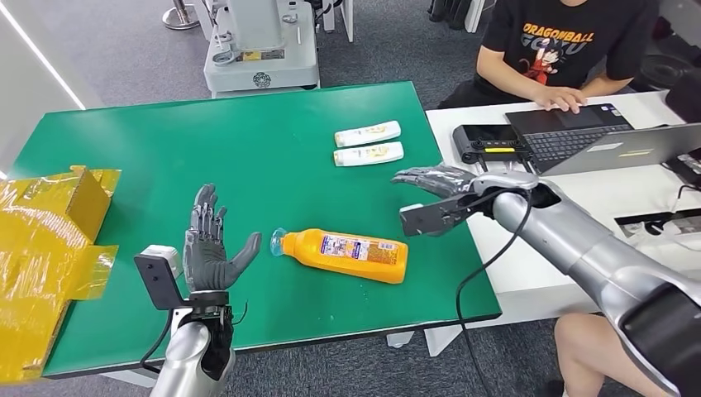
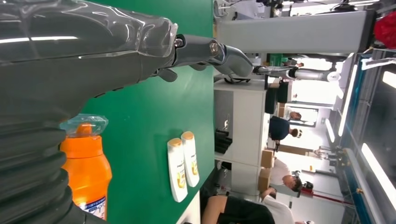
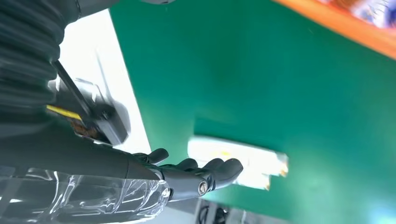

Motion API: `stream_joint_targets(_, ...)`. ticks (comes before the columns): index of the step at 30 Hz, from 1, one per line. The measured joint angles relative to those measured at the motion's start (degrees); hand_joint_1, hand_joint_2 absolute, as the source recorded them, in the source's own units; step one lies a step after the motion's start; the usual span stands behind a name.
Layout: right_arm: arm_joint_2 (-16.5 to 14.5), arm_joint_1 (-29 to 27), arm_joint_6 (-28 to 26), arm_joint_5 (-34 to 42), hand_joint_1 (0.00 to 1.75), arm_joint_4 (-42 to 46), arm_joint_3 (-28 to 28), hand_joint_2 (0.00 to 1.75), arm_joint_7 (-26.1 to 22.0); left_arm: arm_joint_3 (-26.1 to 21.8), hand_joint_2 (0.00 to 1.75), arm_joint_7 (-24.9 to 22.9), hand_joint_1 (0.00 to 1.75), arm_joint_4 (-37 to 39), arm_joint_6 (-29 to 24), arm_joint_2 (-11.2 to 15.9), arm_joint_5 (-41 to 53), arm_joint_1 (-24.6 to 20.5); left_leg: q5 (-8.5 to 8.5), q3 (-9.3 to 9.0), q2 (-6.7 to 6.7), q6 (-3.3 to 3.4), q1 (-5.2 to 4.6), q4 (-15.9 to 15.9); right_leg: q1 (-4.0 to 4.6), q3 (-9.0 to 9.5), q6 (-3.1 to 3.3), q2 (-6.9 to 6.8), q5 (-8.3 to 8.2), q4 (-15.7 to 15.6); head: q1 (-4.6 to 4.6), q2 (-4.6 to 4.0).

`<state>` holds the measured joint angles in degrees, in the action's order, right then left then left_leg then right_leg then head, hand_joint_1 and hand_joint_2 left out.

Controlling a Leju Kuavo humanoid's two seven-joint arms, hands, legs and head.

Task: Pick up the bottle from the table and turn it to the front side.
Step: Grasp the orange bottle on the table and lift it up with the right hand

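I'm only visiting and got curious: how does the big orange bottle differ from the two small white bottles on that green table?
The orange bottle is far larger than the white bottles and orange-bodied where they are white. It lies alone near the table's front, between the left robot hand and the right robot hand; the white bottles lie side by side farther back. Its cap is clear, theirs yellowish. All three lie flat, and neither hand touches them.
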<state>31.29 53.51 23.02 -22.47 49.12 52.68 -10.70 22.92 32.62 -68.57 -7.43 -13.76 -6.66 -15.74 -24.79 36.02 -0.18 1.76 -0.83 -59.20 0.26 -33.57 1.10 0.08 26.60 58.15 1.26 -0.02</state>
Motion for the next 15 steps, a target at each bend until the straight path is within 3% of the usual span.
stream_joint_targets(8,-9.8,4.6,-4.4,0.6,0.00,-8.5,4.3,1.75,-2.7,0.0,1.75,0.3,0.00,0.1,-0.8,0.2,-0.3,-0.1,0.02,0.00,-0.06,-0.04,0.08,0.0,0.07,-0.01,0.01,-0.04,0.01,0.0,0.00,0.00)
stream_joint_targets(15,-15.3,4.5,-7.3,1.5,0.00,-13.0,5.7,1.75,-4.0,0.0,1.75,0.4,0.00,0.7,-0.6,0.2,-0.2,-0.2,0.02,0.01,-0.06,-0.04,0.07,0.0,0.07,-0.01,0.01,-0.05,0.01,0.0,0.01,0.00)
